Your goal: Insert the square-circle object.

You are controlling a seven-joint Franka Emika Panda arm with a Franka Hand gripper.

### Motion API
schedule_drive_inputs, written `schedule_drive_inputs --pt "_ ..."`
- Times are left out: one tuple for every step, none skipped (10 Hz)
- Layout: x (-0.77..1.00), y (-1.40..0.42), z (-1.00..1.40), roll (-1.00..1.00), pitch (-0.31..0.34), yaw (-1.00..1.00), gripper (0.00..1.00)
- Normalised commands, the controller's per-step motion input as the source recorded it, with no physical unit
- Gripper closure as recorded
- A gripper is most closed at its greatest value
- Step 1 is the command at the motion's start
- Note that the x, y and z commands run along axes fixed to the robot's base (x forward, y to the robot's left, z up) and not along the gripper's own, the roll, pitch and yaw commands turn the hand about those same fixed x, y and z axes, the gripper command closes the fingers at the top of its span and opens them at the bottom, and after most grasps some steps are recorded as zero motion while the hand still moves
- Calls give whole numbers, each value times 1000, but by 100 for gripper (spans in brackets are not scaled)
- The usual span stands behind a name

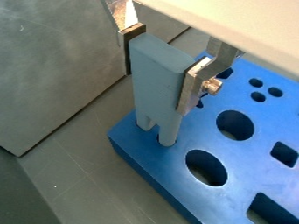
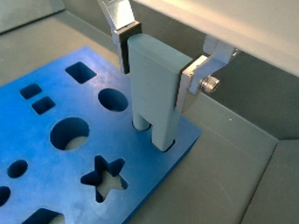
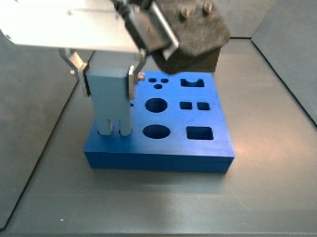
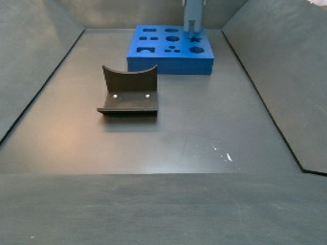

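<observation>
My gripper (image 1: pixel 163 61) is shut on a tall pale blue-grey piece (image 1: pixel 158 96) with one square leg and one round leg: the square-circle object. It hangs upright with its legs down at a corner of the blue board (image 1: pixel 233 166), and the leg ends meet the board's top. The holes under them are hidden. The gripper (image 2: pixel 160 63) and piece (image 2: pixel 158 105) show the same way in both wrist views. In a side view the piece (image 3: pixel 109 102) stands at the board's (image 3: pixel 161 153) near left corner under the gripper (image 3: pixel 109 74).
The board has several shaped holes: round, square, star. A dark L-shaped fixture (image 4: pixel 128 91) stands on the grey floor, well apart from the board (image 4: pixel 160 59). Grey walls enclose the floor on all sides.
</observation>
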Motion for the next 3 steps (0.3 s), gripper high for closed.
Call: schedule_drive_inputs --pt "0 17 -363 -19 0 0 100" --pt "0 0 -266 -104 -40 -11 100" --pt "0 0 0 0 0 0 100"
